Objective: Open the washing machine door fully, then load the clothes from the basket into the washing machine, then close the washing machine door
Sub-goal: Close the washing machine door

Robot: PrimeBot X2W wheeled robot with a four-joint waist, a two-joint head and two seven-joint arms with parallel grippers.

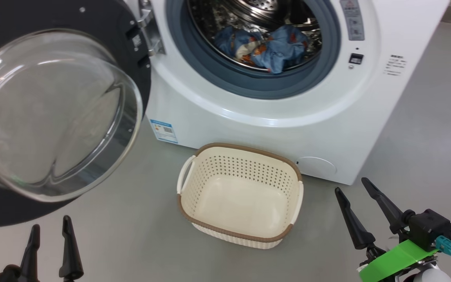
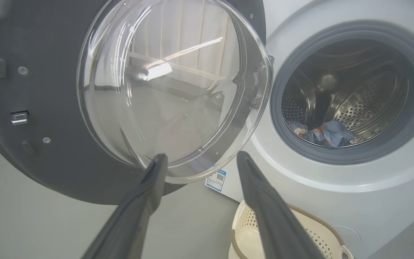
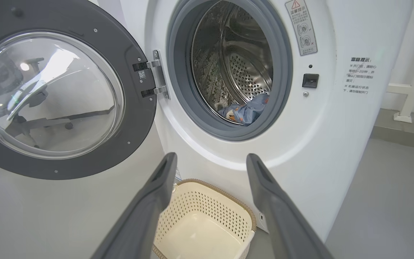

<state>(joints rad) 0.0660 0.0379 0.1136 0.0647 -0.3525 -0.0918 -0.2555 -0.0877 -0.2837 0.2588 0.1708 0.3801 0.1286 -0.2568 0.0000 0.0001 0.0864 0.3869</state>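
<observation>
**A:** Where is the door sitting?

**B:** The door (image 1: 53, 117) is standing wide open on the left side of the washing machine (image 1: 288, 117). It is hanging from its hinge (image 1: 151, 35), with its clear glass bowl bulging outward, away from the front panel.

**A:** And the clothes?

**B:** The clothes (image 1: 272, 47) are lying inside the washing machine. They are bunched low in the steel drum (image 1: 249, 8), just behind the grey-blue seal ring (image 1: 257, 84) at the mouth.

**A:** What about the basket?

**B:** The basket (image 1: 245, 149) is standing upright on the floor (image 1: 131, 235), right in front of the washing machine and below its mouth. Its pale bottom is showing. I cannot tell whether its far rim is touching the front panel.

**A:** What is the left gripper doing?

**B:** The left gripper (image 1: 51, 222) is hovering in front of the washing machine, off to its left and under the open door. Its two fingers are spreading wide and gripping nothing.

**A:** And the right one?

**B:** The right gripper (image 1: 350, 185) is hovering just off the washing machine's lower right corner, well apart from the clothes. Its fingers are also parting wide, and nothing is sitting between them.
</observation>
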